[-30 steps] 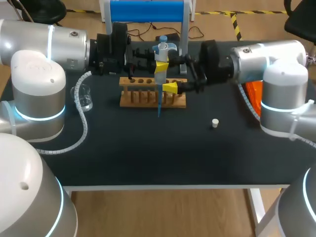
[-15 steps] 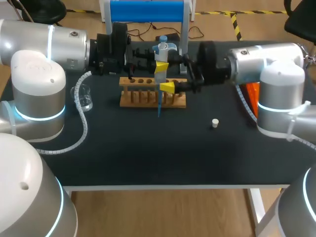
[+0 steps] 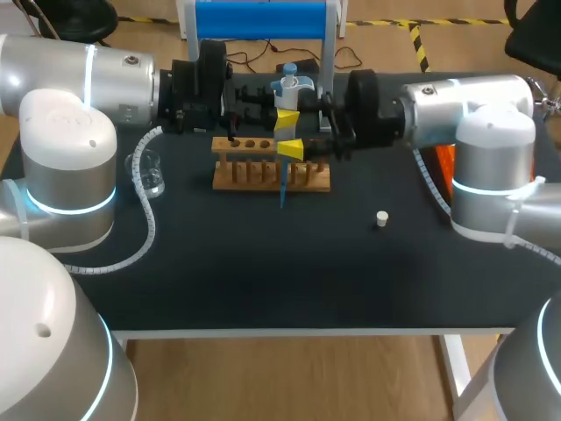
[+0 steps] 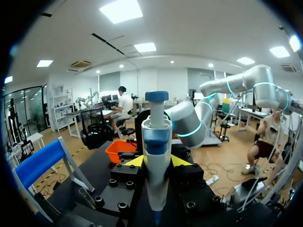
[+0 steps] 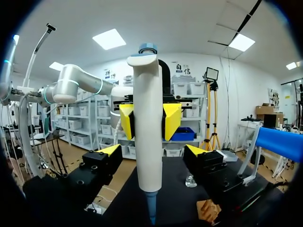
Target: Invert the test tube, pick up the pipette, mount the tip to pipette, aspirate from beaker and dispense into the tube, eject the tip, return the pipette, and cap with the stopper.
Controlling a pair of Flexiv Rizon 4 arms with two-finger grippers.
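A white pipette (image 3: 287, 92) with a blue tip (image 3: 283, 189) hangs upright over the wooden tube rack (image 3: 272, 171). My left gripper (image 3: 287, 118) is shut on its upper body; in the left wrist view the pipette (image 4: 156, 137) stands clamped between that gripper's (image 4: 156, 161) yellow tips. My right gripper (image 3: 294, 149) sits lower on the shaft. In the right wrist view its (image 5: 152, 151) fingers stand open on both sides of the pipette (image 5: 147, 118), with gaps showing. A small white stopper (image 3: 381, 217) lies to the right of the rack. The glass beaker (image 3: 149, 173) stands at the left.
A blue-topped stand (image 3: 259, 19) rises behind the rack at the table's back edge. An orange object (image 3: 447, 162) lies behind my right arm. The left arm's cable (image 3: 145, 219) loops beside the beaker. Dark tabletop (image 3: 263, 272) stretches from the rack to the front edge.
My right arm has moved left, bringing its fingers around the pipette's lower shaft, and they have narrowed a little. The left gripper and the pipette have stayed in place.
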